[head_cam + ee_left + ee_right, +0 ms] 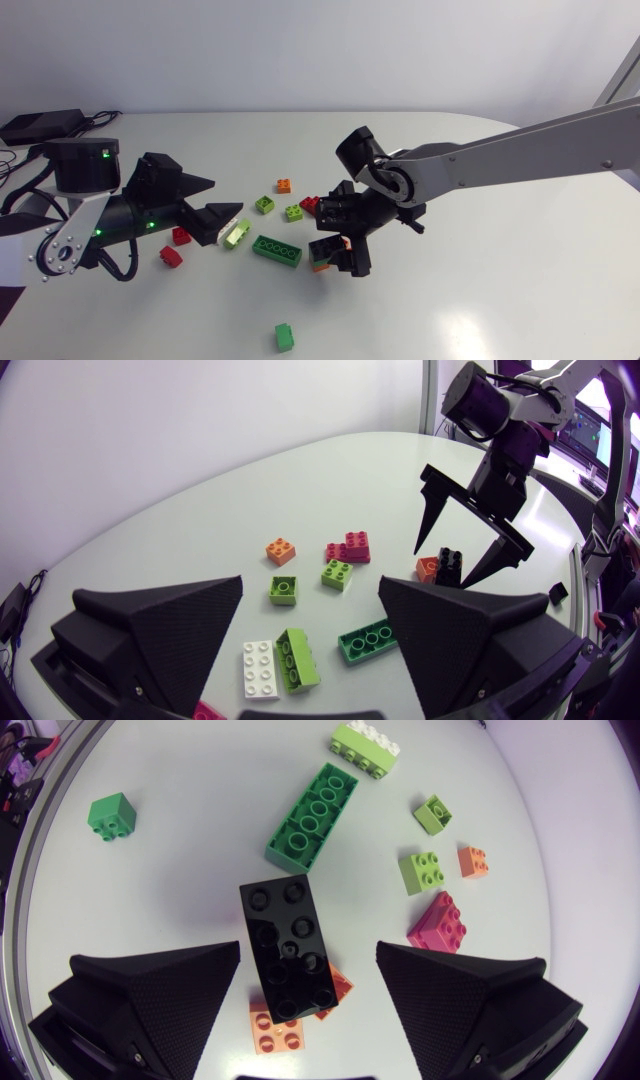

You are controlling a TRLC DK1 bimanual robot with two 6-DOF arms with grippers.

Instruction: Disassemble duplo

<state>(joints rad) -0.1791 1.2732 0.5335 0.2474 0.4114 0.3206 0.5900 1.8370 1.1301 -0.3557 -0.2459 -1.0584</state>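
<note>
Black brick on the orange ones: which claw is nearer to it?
Right. The right claw hangs open directly over the black brick, a finger on either side. The left claw is across the table, by the white-and-lime brick.

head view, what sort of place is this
Likely a robotics lab bench: a left arm and a right arm hang over a plain white table bearing a long green brick, an orange brick and other loose toy pieces.

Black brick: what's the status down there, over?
Left hand open. Right hand open, over black brick. It sits on orange bricks. Nothing blocking.
</note>
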